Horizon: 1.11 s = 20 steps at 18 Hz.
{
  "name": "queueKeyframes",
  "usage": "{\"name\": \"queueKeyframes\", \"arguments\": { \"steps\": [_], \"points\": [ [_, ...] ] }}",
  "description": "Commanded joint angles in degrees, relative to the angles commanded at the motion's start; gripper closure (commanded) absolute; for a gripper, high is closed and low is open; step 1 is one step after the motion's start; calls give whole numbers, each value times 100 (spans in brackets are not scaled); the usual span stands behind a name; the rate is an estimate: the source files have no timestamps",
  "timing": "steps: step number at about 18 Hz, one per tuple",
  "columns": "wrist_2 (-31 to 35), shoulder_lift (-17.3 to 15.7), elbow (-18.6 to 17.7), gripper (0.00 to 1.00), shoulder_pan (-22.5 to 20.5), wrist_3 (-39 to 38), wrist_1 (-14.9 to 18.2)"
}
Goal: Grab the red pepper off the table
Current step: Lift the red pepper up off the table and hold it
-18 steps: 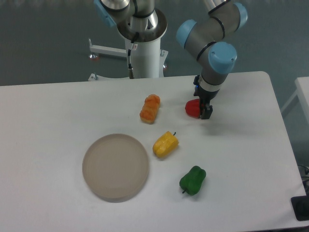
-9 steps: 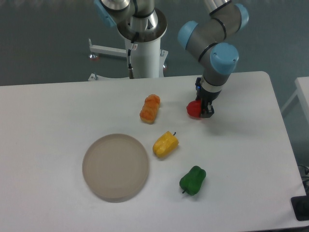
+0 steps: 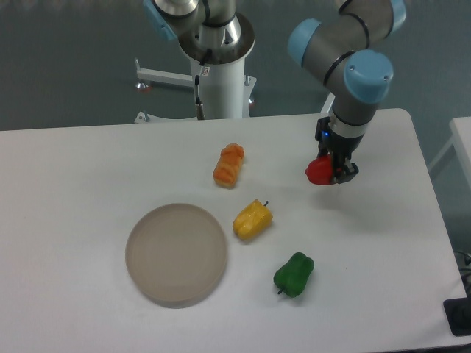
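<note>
The red pepper [image 3: 319, 172] is small, glossy and bright red. My gripper [image 3: 333, 173] is shut on it and holds it over the right part of the white table [image 3: 88, 162], seemingly a little above the surface. The black fingers come down from the arm's blue and grey wrist and cover the pepper's right side. Its left lobe shows clearly.
An orange pepper [image 3: 229, 165] lies at the table's middle back. A yellow pepper [image 3: 252, 219] lies in the middle, a green pepper [image 3: 294, 274] at the front right of it. A round grey plate [image 3: 176, 254] sits at the front left. The robot base [image 3: 218, 66] stands behind the table.
The gripper has moved to the right with the red pepper in it, carrying it away from where it lay.
</note>
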<state>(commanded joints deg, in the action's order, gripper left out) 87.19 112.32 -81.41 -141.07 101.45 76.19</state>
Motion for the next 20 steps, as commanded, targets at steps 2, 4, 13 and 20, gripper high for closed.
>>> {"name": "queueKeyframes", "arguments": {
  "steps": [2, 4, 13, 20],
  "points": [
    [-9, 237, 528, 63, 158, -720, 273],
    [-9, 378, 801, 63, 264, -1012, 379],
    [44, 414, 1075, 63, 282, -1030, 687],
    [52, 475, 1066, 63, 387, -1021, 643]
  ]
}}
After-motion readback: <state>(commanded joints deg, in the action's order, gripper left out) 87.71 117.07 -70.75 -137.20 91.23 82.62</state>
